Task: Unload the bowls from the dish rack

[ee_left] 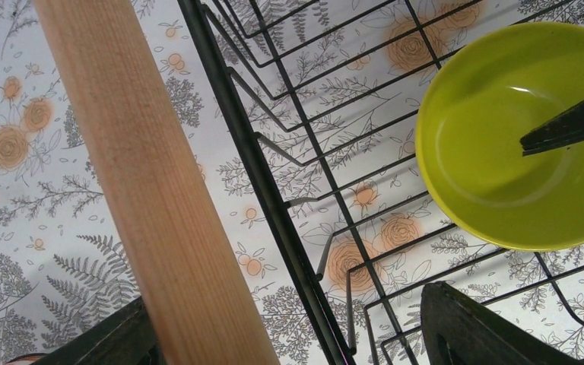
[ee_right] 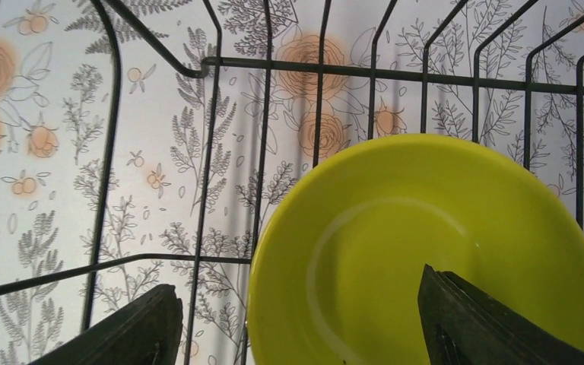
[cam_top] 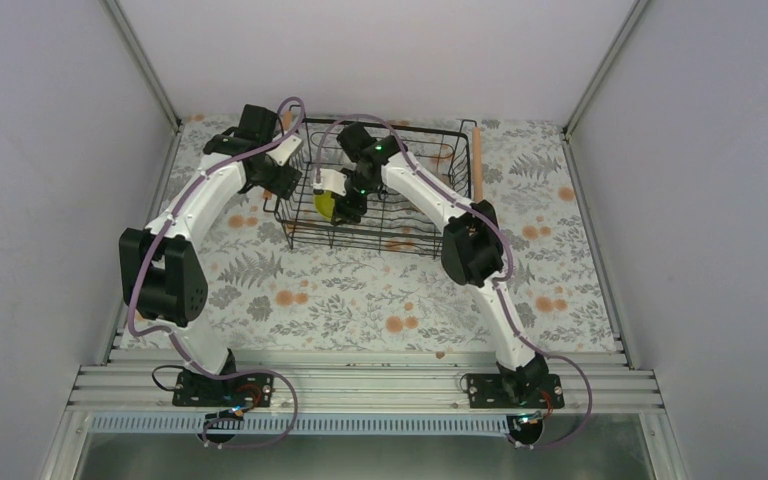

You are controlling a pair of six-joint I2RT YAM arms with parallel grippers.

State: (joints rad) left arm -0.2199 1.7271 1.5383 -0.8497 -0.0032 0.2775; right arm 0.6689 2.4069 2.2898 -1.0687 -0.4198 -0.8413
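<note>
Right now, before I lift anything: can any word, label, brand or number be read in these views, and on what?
None can be read. The yellow-green bowl, the black dish rack, its wooden handle and the floral table cover carry no words, labels or numbers; the cover shows only printed flowers and leaves.

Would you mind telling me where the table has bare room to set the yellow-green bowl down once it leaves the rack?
The widest bare cloth lies on the near side of the dish rack, between the left arm and right arm. A smaller strip lies right of the rack's right handle. Left of the rack is crowded by the left gripper.
</note>
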